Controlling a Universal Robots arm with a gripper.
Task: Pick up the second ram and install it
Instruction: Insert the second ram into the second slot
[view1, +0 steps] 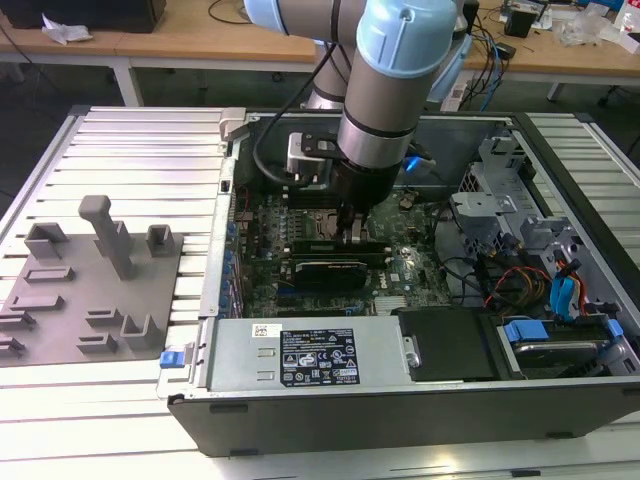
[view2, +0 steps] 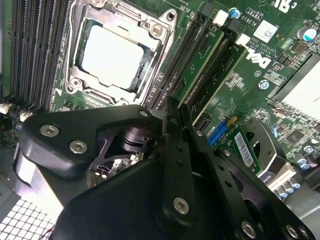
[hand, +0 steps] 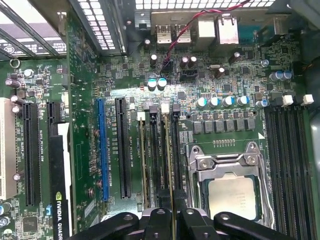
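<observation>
The gripper (view2: 172, 112) is matt black metal, studded with small bright steel screws. Beneath it the motherboard (hand: 230, 75) has a glossy green lacquered face, and its CPU socket (view2: 117, 55) is framed in shiny bare metal around a dull silvery lid. The memory slots (hand: 290, 155) look like black plastic with white plastic clips. The robot arm (view1: 400, 60) wears smooth pale-blue plastic caps over satin grey metal. The computer case (view1: 400, 420) is dark painted sheet metal, the power supply (view1: 300, 355) dull grey steel with a paper label. The fixture blocks (view1: 100, 270) are matt grey plastic on a ribbed aluminium bench (view1: 140, 150).
</observation>
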